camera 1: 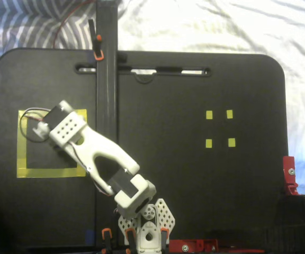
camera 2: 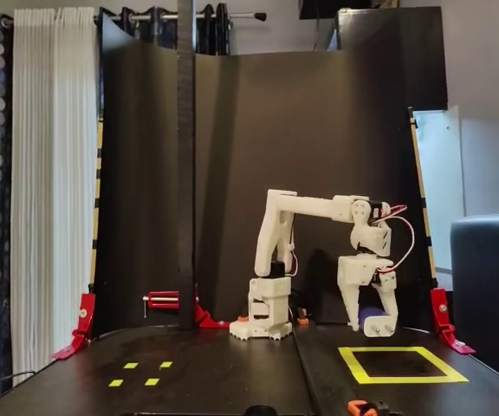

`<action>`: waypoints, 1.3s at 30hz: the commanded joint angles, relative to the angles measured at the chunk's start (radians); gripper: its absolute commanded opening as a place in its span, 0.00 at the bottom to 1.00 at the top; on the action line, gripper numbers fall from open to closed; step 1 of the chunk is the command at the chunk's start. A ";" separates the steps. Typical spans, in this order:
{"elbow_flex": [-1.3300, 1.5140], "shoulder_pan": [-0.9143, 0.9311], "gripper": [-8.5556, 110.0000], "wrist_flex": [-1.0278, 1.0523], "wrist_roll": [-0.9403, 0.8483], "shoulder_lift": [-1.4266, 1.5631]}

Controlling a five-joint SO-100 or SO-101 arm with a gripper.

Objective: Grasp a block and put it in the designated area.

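Gripper pointing down, clamped on the block, dark blue, seen between the fingers in a fixed view. Held clear above the black board, over the designated area. In the top-down fixed view the wrist covers the block, sitting over the yellow square. 4 small yellow squares well apart from it.
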 commanded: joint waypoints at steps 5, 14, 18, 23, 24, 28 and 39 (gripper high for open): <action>-0.003 -0.012 0.28 -0.063 0.017 -0.057; -0.003 -0.032 0.28 -0.112 0.031 -0.149; -0.003 -0.038 0.28 -0.127 0.035 -0.178; -0.003 -0.046 0.28 -0.144 0.037 -0.206; -0.003 -0.048 0.28 -0.149 0.037 -0.210; -0.003 -0.049 0.28 -0.158 0.037 -0.225; -0.003 -0.048 0.28 -0.153 0.037 -0.232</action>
